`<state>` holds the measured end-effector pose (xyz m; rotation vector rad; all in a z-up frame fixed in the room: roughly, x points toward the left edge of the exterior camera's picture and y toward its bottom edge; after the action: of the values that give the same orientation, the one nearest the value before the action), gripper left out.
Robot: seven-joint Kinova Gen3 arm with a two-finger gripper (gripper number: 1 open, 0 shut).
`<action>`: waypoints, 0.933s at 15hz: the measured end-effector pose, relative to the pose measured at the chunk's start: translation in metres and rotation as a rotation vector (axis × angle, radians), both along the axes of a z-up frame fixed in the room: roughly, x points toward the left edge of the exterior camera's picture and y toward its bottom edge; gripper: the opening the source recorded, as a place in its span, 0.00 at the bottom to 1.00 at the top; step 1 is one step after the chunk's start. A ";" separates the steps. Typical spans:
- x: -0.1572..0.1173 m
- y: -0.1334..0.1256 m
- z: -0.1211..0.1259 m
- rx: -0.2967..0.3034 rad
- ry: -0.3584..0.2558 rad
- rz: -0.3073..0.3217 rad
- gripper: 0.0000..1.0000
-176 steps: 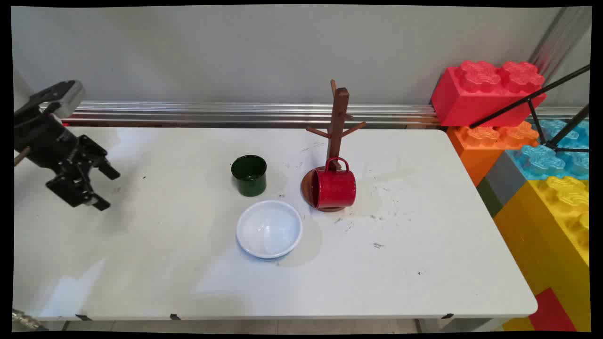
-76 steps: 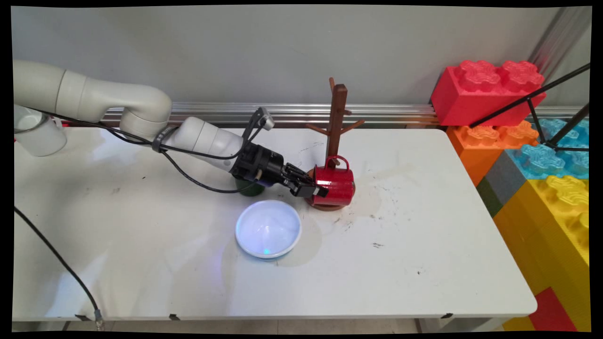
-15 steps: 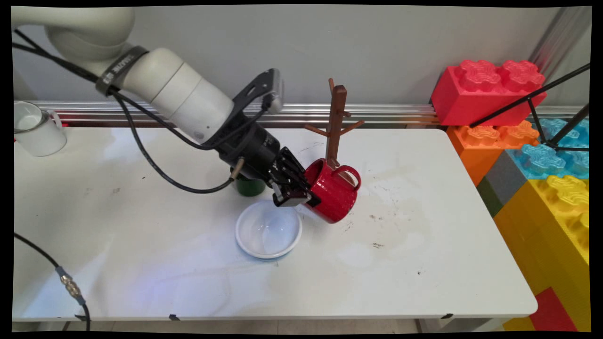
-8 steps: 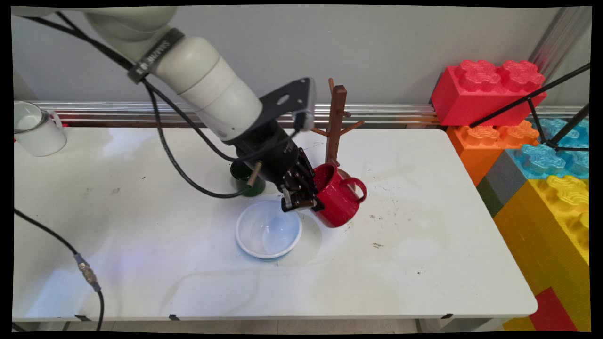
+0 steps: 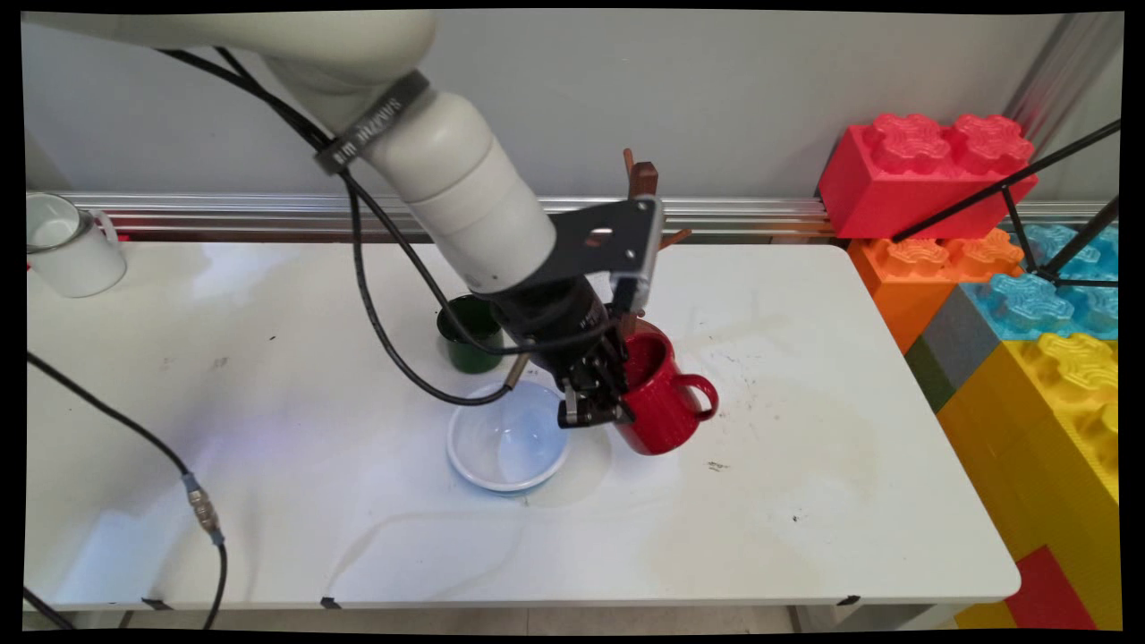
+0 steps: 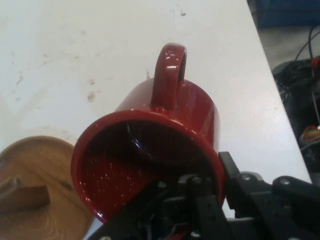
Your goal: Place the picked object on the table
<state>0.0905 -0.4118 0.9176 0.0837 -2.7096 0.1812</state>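
Firmly clamped on the red mug's (image 5: 664, 402) rim, the end effector (image 5: 597, 407) holds it at 3 o'clock, beside the white bowl (image 5: 507, 438).

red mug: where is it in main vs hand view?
Main view: red mug right of centre, tilted, in the claw, beside the white bowl.
Hand view: mug fills the centre, handle up.
Shared landmark: wooden rack base, mostly hidden in main view.
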 end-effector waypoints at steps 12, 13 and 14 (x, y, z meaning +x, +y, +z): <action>-0.022 0.010 -0.040 -0.100 -0.123 -0.134 0.00; -0.022 0.011 -0.042 -0.104 -0.129 -0.137 0.00; -0.023 0.011 -0.046 -0.110 -0.137 -0.141 0.00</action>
<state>0.0674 -0.4007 0.8720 -0.1576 -2.8217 0.3034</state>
